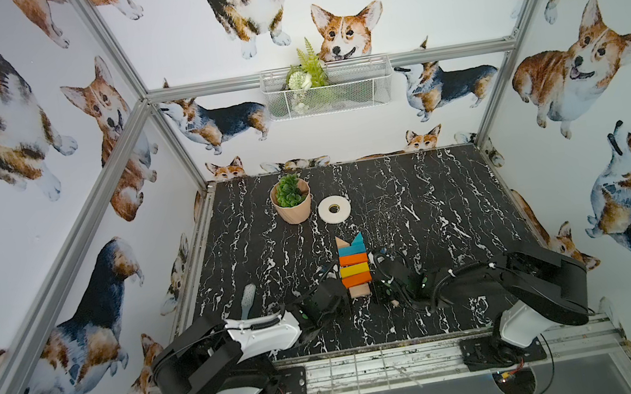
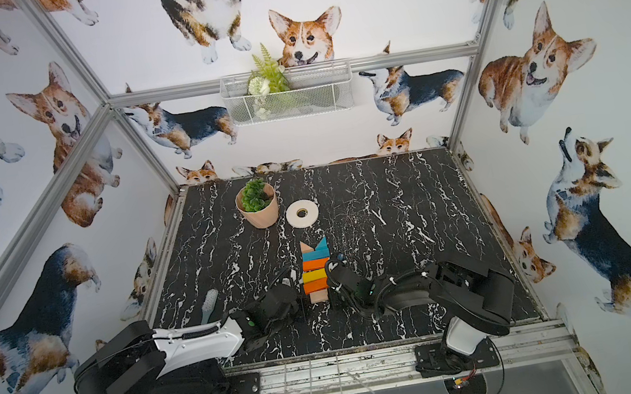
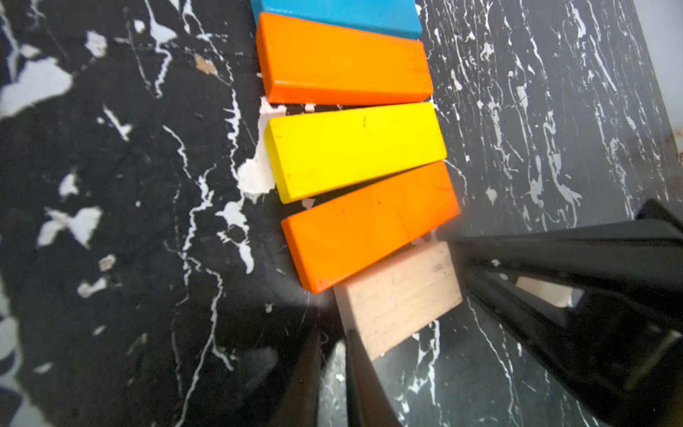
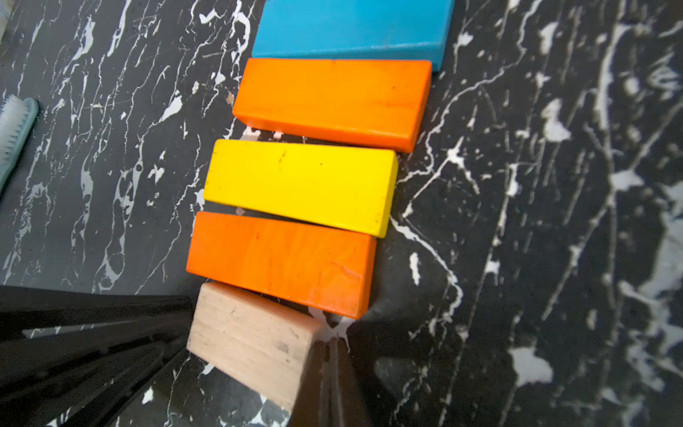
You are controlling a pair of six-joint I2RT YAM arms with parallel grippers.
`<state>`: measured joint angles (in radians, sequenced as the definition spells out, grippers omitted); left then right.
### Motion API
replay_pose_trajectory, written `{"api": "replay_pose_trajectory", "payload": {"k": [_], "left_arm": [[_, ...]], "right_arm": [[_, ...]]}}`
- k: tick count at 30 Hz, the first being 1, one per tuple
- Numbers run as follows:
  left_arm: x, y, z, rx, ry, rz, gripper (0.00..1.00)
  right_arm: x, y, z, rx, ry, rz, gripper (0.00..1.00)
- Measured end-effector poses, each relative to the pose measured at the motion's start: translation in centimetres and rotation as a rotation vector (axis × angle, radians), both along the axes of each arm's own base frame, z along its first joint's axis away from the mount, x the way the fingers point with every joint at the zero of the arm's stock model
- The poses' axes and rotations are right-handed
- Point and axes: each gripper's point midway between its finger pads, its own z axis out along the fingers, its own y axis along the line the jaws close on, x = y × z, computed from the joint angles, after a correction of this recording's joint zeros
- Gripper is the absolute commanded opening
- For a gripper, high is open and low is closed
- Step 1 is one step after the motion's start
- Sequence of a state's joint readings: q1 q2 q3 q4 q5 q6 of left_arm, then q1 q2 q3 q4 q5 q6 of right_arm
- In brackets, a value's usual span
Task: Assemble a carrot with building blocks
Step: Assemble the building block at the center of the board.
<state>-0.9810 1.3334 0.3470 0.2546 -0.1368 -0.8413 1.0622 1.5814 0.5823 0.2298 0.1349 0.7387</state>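
The carrot (image 1: 353, 263) (image 2: 315, 270) lies flat mid-table in both top views: wood and teal triangles, a teal bar (image 4: 351, 29), an orange block (image 3: 343, 63), a yellow block (image 3: 354, 151), another orange block (image 4: 281, 262), and a plain-wood block (image 3: 399, 295) (image 4: 251, 332) at the near end. My left gripper (image 3: 332, 340) (image 1: 346, 299) stands at that wood block's left end, jaws a narrow gap apart with only table between, one finger touching the block. My right gripper (image 4: 329, 347) (image 1: 375, 293) is shut, its tip against the block's right end.
A potted green plant (image 1: 291, 201) and a white tape roll (image 1: 334, 208) stand behind the carrot. A pale brush (image 1: 248, 300) (image 4: 14, 125) lies to the left by my left arm. A wire basket (image 1: 328, 88) hangs on the back wall.
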Motion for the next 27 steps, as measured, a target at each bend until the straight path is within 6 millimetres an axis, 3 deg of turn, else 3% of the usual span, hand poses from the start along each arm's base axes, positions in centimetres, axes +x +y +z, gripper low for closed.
{"api": "replay_pose_trajectory", "payload": {"k": [27], "left_arm": [[1.3, -0.2, 0.0, 0.036, -0.033, 0.026, 0.18]], "right_arm": [[1.1, 0.1, 0.0, -0.008, -0.038, -0.034, 0.0]]}}
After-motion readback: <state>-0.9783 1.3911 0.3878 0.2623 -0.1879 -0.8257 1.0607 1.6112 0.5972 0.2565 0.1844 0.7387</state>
